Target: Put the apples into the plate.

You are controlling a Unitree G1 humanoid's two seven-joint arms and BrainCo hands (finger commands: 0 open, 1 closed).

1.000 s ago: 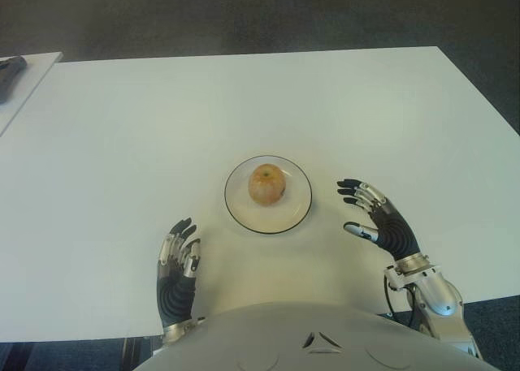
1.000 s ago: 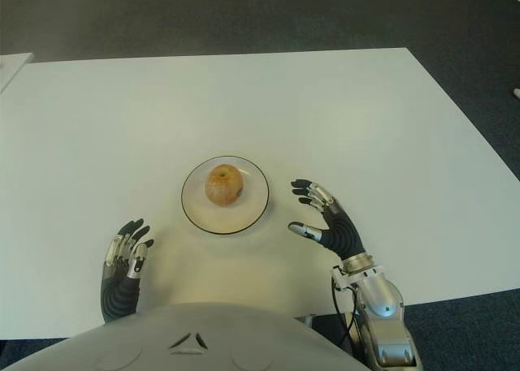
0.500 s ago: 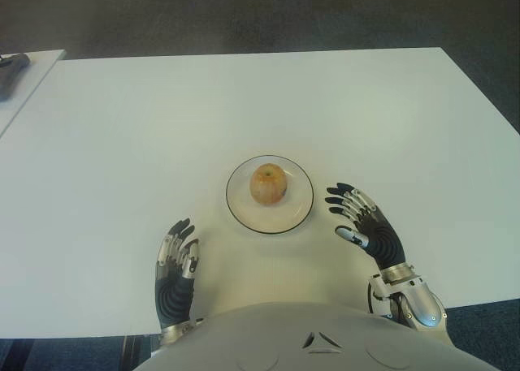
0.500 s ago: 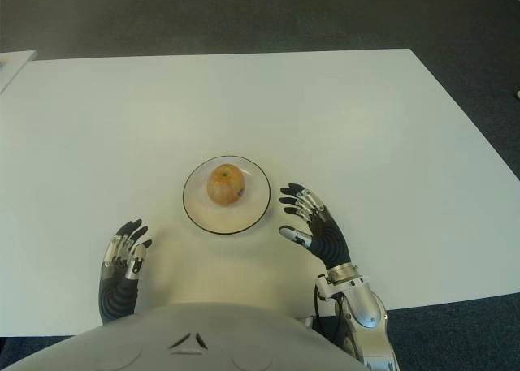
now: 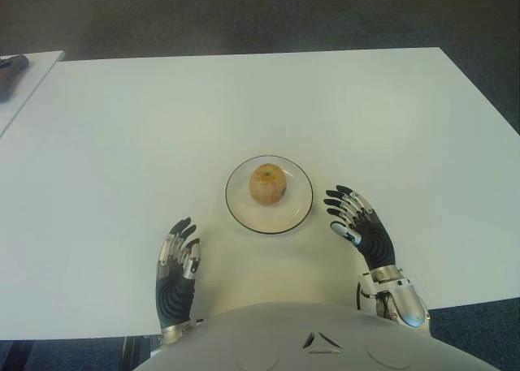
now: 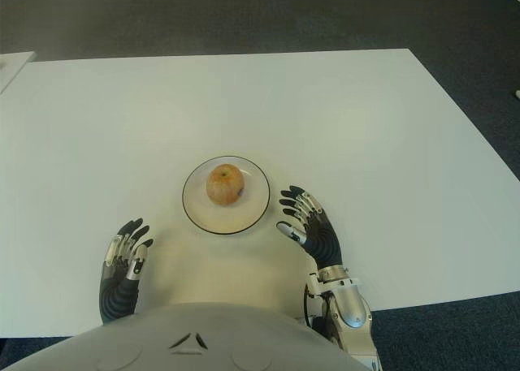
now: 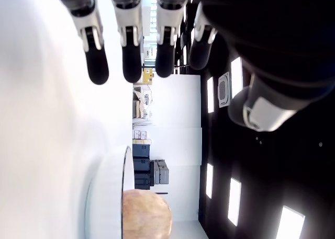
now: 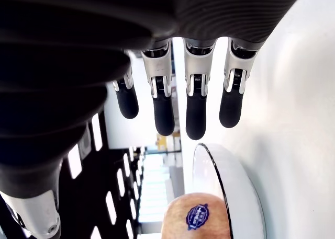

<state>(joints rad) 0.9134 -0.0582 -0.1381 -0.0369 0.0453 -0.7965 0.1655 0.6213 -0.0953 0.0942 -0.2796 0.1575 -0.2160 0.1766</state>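
One orange-yellow apple with a blue sticker sits in the middle of a white, dark-rimmed plate on the white table. My right hand is open just right of the plate, a little nearer to me, holding nothing; its fingers are spread. My left hand is open near the table's front edge, left of the plate and apart from it, with straight fingers.
A second white table with a dark object on it shows at the far left edge. Dark carpet lies beyond the table's far and right edges.
My right hand has turned and dropped slightly, closer to the plate's right rim. The apple, the plate and my left hand have stayed where they were.
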